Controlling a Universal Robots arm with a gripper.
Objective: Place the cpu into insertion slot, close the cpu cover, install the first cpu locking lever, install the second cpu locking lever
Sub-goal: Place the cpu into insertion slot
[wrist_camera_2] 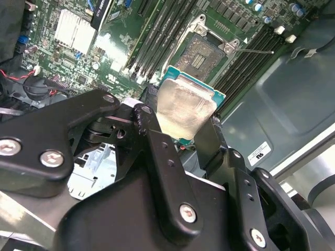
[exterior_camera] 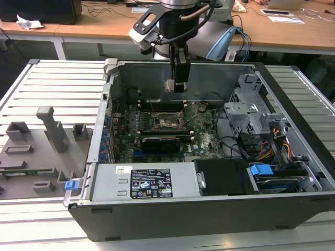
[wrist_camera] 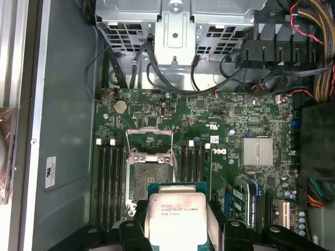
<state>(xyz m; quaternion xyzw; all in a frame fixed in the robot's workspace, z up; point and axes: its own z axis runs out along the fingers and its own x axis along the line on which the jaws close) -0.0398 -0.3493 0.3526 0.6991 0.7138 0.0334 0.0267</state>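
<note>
Your workspace is the open computer case (exterior_camera: 220, 212) lying on its side, so the green motherboard (wrist_camera: 209, 112) faces up and the arm can come at it from above. In the exterior view the gripper (exterior_camera: 177, 86) hangs over the middle of the case, well above the board and roughly over the socket area.

The insertion slot (wrist_camera: 149, 180) sits bare on the board between the banks of long black memory slots, its dark centre exposed. That is because the cpu cover (wrist_camera: 150, 155) stands swung up off it, its thin metal frame tilted away from the opening. A thin locking lever (wrist_camera_2: 259, 51) also juts out to one side of the socket, apparently released. From this I judge the socket to be ready to receive the chip, with none of the closing steps done.

Your gripper has its fingers (wrist_camera_2: 154, 141) pinched on two opposite edges of the cpu (wrist_camera: 177, 217). This leaves the silvery metal top facing the wrist and the underside free to face the board. The cpu is clear of the slot, held in the air above the board and near the socket, not yet seated.
</note>
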